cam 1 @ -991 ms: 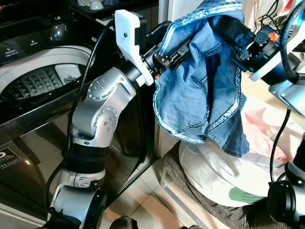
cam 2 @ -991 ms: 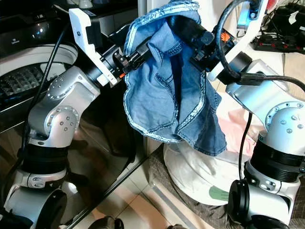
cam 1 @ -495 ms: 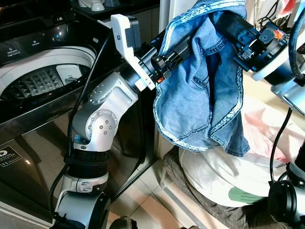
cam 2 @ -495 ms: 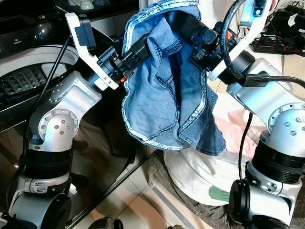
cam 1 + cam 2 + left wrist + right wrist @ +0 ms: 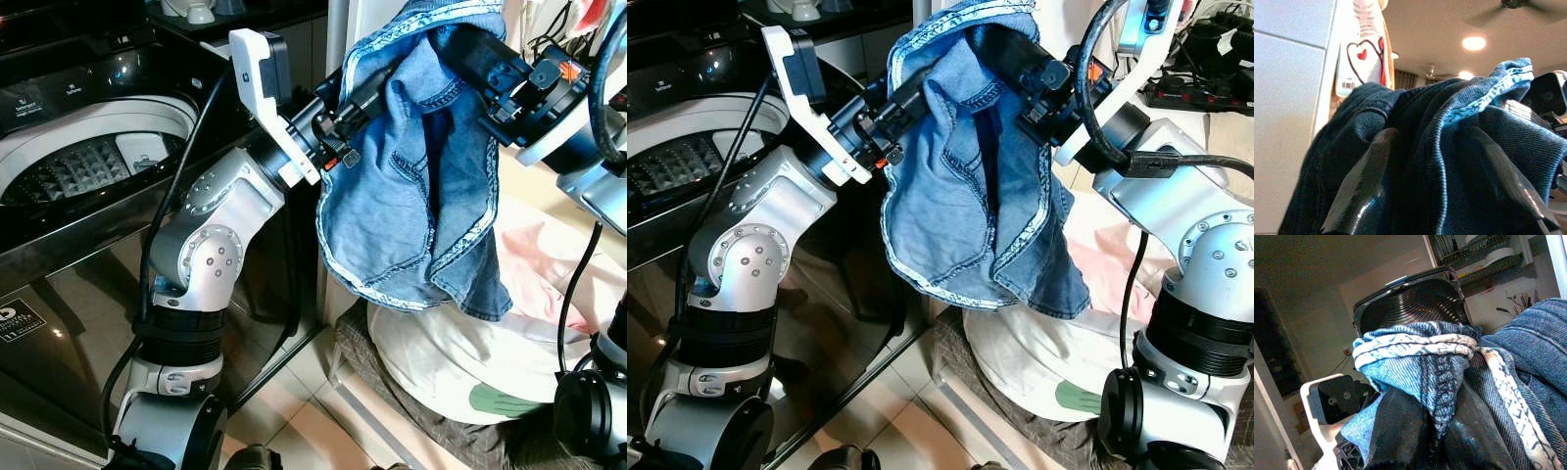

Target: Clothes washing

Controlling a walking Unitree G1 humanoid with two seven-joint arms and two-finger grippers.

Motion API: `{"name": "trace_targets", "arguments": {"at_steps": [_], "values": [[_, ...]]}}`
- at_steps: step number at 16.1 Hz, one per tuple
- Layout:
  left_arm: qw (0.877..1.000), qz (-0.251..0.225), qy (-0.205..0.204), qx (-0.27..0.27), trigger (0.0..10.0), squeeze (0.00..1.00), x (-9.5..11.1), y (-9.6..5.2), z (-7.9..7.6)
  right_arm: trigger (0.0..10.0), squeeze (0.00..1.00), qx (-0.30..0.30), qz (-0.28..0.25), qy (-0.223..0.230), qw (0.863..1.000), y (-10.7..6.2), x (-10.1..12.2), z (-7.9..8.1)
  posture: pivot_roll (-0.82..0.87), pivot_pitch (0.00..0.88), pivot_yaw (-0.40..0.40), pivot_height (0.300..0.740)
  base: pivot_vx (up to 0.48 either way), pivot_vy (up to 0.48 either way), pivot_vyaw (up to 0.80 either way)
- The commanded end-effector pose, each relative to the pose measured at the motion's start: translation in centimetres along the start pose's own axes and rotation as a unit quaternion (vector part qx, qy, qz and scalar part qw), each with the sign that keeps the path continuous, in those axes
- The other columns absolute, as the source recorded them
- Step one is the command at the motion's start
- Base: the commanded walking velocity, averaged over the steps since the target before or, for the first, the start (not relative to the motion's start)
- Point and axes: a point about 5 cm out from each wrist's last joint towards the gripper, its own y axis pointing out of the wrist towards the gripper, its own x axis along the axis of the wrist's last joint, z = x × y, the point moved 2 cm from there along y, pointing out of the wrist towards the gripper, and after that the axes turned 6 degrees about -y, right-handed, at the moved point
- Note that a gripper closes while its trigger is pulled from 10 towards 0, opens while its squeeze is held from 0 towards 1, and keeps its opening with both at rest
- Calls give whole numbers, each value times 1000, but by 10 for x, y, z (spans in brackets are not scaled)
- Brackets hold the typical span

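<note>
Jeans [image 5: 411, 186] held high between both hands, beside the washer [image 5: 88, 166].
Eye views: left hand [image 5: 361, 90] and right hand [image 5: 468, 51] each pinch denim near the top; the left has risen slightly since half a second ago, the cloth hanging over the laundry pile [image 5: 460, 352] as before.
Left wrist: fingers [image 5: 1369, 181] clamp dark denim.
Right wrist: fingers [image 5: 1400, 431] pinch the hem.

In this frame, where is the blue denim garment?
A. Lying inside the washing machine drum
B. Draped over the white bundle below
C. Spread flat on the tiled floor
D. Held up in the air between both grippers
D: the blue denim garment hangs in mid-air, pinched by the left gripper and the right gripper, above the white bundle.
</note>
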Motion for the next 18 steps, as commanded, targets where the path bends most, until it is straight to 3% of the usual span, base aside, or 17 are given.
{"name": "trace_targets", "arguments": {"at_steps": [1,7,8,9,11,13,14,15,16,17,18], "values": [[1000,5,12,-2,0,0,0,1,1,0,0,19,-13,-11,1000,1,6,9,-90,0,18,740,0,0,0],[999,-14,25,22,0,0,10,0,11,0,0,9,-15,-11,1000,0,4,8,-87,0,27,740,0,0,0],[999,-22,29,31,0,0,13,0,14,980,0,7,-17,-11,1000,-1,4,8,-87,0,30,740,0,0,0],[998,-30,31,39,0,0,16,0,17,10000,1000,-1,-17,-11,1000,-1,3,7,-86,0,32,740,0,0,0],[996,-37,53,60,0,0,25,1,27,10000,1000,-7,-16,-3,1000,-4,1,4,-82,0,37,740,0,0,0],[985,-34,133,105,0,0,54,4,54,10000,1000,-5,3,-42,999,-9,-5,9,-75,0,47,740,0,0,0],[973,-36,188,133,0,0,77,6,69,10000,290,2,13,-57,998,-11,-8,13,-71,0,49,740,0,0,0],[941,-37,284,181,0,0,118,10,85,10000,0,14,19,-65,998,-12,-12,18,-65,0,49,740,0,0,0],[899,-46,371,230,0,0,160,13,91,10000,0,19,23,-70,997,-13,-14,21,-54,0,53,740,0,0,0],[871,-52,417,255,0,0,181,13,90,10000,0,21,24,-73,997,-13,-15,21,-54,0,53,740,0,0,0],[779,-77,537,313,0,0,237,17,74,10000,0,16,23,-78,997,-14,-16,21,-52,0,55,740,0,0,0]]}}
